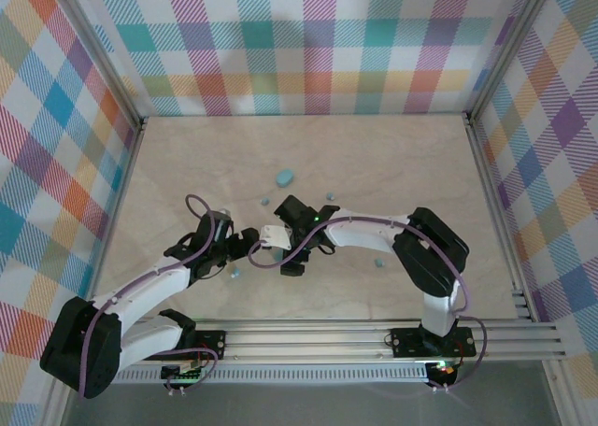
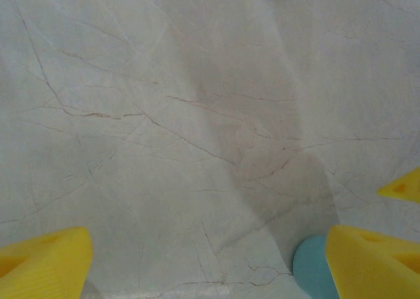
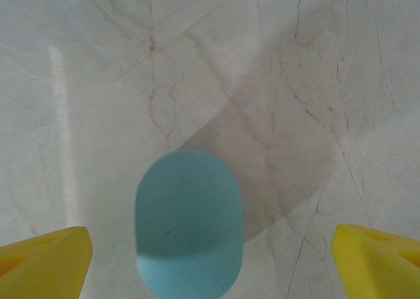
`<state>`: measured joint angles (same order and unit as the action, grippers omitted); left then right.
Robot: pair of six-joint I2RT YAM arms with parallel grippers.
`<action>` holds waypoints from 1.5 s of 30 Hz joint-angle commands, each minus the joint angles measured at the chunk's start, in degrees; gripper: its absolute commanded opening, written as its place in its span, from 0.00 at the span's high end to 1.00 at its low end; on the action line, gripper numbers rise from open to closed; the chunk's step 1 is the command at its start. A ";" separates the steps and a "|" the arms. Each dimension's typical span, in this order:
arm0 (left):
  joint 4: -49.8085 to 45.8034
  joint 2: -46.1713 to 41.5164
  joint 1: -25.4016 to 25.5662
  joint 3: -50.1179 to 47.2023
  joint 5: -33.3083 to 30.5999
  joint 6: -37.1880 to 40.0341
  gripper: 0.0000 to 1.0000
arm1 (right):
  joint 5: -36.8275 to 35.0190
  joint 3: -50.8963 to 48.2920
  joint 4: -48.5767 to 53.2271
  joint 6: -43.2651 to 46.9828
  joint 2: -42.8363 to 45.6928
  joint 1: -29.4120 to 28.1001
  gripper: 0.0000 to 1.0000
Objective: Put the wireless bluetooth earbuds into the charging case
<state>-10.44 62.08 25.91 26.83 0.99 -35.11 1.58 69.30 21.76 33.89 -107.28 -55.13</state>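
Nearest the right wrist camera, the yellow fingertips (image 3: 46,263) of the right gripper (image 3: 210,266) stand wide apart on either side of the charging case (image 3: 189,223). The case is a smooth light-blue oval lying flat on the pale veined table (image 3: 98,82), and the gripper holds nothing. The left gripper (image 2: 210,266) is likewise spread and empty, and its right fingertip (image 2: 374,259) sits just beside the same blue shell. We judge the step in hand to be the right arm's grasp of the case. To do it well we centre the oval between the pads, come down low, and close across its short width. The rounded plastic looks slippery, so an off-centre pinch could squirt it away. The two grippers crowd each other here, so the left should hold back while the right closes. From above, the earbuds (image 1: 378,261) lie scattered as tiny blue bits around the arms. A second light-blue oval (image 1: 284,177) rests farther out. We have open table beyond it. The plaid walls (image 1: 56,164) are well apart from the work, and the aluminium rail (image 1: 374,337) bounds the near edge behind the grippers.
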 commanded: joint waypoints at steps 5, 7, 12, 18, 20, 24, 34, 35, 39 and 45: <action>-5.01 1.36 0.63 4.39 -1.41 1.25 0.00 | -1.58 -1.66 -3.82 1.62 -3.61 0.10 0.13; -7.38 1.39 0.59 4.67 -1.41 1.75 0.00 | -1.42 -1.68 -4.00 1.63 -3.72 0.11 0.18; -11.20 -0.37 0.55 5.83 -4.64 3.18 0.00 | -1.19 -1.65 -4.11 1.35 -3.72 0.11 0.35; -14.76 -5.23 0.54 6.76 -6.88 8.93 0.00 | -2.35 -1.49 -3.40 1.44 -3.29 0.11 0.53; -14.87 -7.34 0.50 6.19 -6.71 11.07 0.00 | -2.60 -1.33 -3.15 1.21 -2.81 0.16 0.57; -15.23 -11.11 0.46 5.48 -6.59 13.79 0.01 | -2.26 -1.40 -2.96 0.57 -1.75 0.32 0.63; -3.38 -26.08 0.46 -3.37 2.30 20.84 0.10 | 5.23 0.17 1.66 -1.16 2.12 4.13 0.72; -2.07 -28.15 0.40 -4.26 2.87 21.12 0.11 | 6.12 0.90 3.26 -1.47 2.84 4.99 0.72; 3.37 -32.90 0.45 -6.21 7.61 22.29 0.12 | 12.46 3.61 9.49 -2.16 5.74 8.48 0.72; 23.65 -30.71 0.52 -9.94 24.21 28.97 0.11 | 15.67 11.39 24.22 2.86 9.73 10.31 0.73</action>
<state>-0.75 29.95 26.13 18.65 14.76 -11.09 12.69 76.69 35.86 33.85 -100.42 -44.31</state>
